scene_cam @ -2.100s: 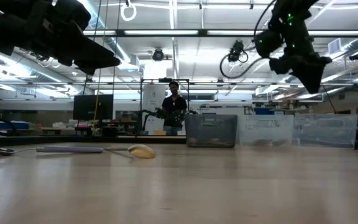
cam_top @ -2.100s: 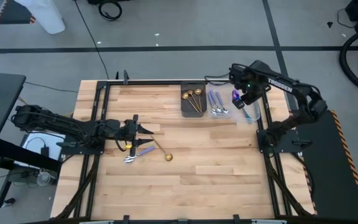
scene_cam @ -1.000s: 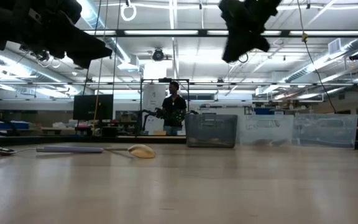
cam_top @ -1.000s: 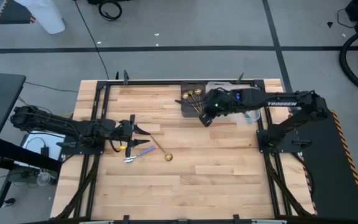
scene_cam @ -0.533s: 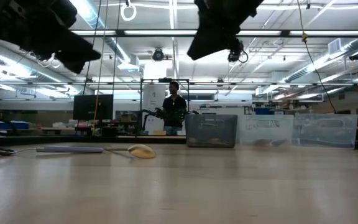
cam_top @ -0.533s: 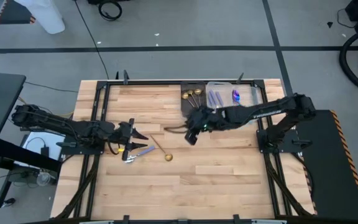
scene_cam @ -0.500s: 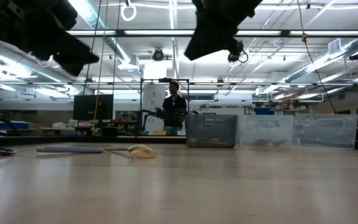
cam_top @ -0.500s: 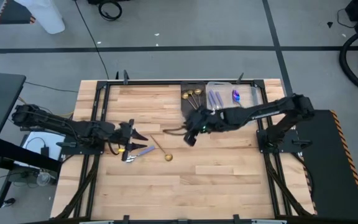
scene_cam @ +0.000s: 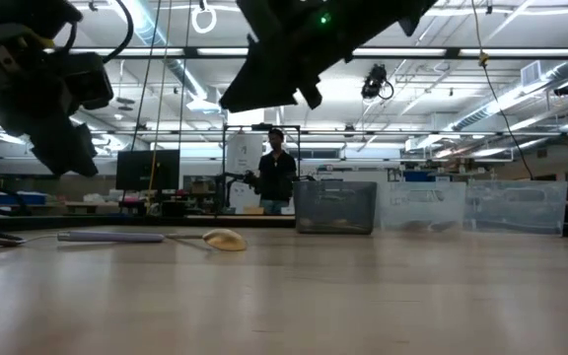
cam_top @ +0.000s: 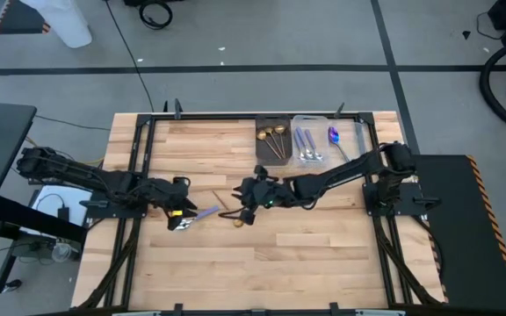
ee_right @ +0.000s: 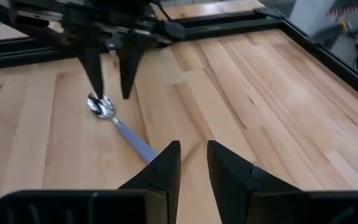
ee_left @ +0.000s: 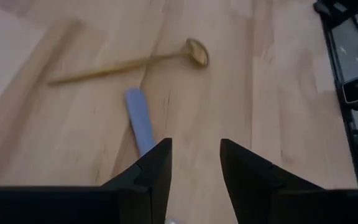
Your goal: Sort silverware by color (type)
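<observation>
Left gripper [ee_left: 194,163] hangs above the table [cam_top: 323,254], fingers parted, holding nothing; the blue-handled spoon [ee_left: 140,126] lies just beyond its tips, the gold spoon [ee_left: 135,62] farther ahead. Right gripper [ee_right: 192,163] hovers with fingers parted, empty, to the right of the blue-handled spoon's handle. Sorted silverware [cam_top: 307,143] sits in trays well behind the right gripper.

Wooden slat table [cam_top: 306,254] with black frame rails. 1 dark bin [cam_top: 262,151] and 2 clear bins [cam_top: 358,140] at far edge. Person [scene_cam: 276,168] standing in room behind. Black cables [cam_top: 156,12] on grey floor.
</observation>
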### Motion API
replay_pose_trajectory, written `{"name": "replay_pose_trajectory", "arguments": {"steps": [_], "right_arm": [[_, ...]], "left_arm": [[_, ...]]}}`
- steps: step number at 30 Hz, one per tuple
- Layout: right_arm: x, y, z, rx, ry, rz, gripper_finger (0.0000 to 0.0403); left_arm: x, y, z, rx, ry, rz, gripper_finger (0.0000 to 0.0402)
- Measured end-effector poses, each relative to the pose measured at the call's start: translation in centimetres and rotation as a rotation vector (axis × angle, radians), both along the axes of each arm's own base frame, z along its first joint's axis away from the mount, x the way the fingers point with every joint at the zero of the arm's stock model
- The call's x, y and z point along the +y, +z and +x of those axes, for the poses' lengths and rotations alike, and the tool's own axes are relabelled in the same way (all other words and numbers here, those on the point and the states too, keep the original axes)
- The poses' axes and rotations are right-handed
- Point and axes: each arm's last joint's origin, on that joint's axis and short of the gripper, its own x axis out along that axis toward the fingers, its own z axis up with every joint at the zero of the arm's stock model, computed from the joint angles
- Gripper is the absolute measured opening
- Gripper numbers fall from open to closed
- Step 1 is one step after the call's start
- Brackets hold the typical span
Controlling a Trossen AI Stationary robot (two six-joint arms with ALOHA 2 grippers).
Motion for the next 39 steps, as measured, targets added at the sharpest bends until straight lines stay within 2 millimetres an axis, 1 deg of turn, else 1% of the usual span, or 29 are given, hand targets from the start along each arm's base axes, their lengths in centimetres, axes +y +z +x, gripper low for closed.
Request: {"name": "replay_pose_trajectory", "arguments": {"steps": [6, 12, 14, 17, 21, 26, 30, 35, 39], "right_arm": [[0.5, -1.6, 0.9, -0.002, 0.045, -0.061, 0.0089], [0.6, -2.7, 1.6, -0.018, 0.053, -0.119, 0.0089], [0.6, -2.7, 1.6, -0.012, 0.059, -0.131, 0.0089], [0.6, -2.7, 1.6, -0.003, 0.077, -0.165, 0.0089], [0.6, -2.6, 1.7, -0.001, 0.1, -0.208, 0.0089], [0.6, -2.6, 1.6, 0.008, 0.11, -0.228, 0.0089], [0.4, -2.6, 1.6, 0.019, 0.114, -0.241, 0.0089], [-0.1, -2.7, 1.7, 0.027, 0.106, -0.238, 0.0089], [-0.3, -2.8, 1.7, 0.026, 0.106, -0.211, 0.0089]], "left_arm": [[-0.2, 0.1, 0.0, 0.024, 0.033, -0.064, 0.0142], [-1.0, 1.4, 0.8, 0.06, 0.008, -0.062, 0.0142], [-1.2, 1.5, 1.0, 0.102, 0.014, -0.036, 0.0142], [-1.3, 0.9, 1.2, 0.178, 0.06, 0.02, 0.0142], [-1.7, 0.1, 1.7, 0.252, 0.106, 0.007, 0.0142], [-2.7, -0.8, 2.3, 0.343, 0.115, -0.005, 0.0142], [-3.4, -0.7, 2.8, 0.417, 0.137, 0.043, 0.0142], [-4.0, -0.1, 3.3, 0.518, 0.193, 0.163, 0.0142], [-4.2, -0.6, 3.7, 0.554, 0.236, 0.168, 0.0142]]}}
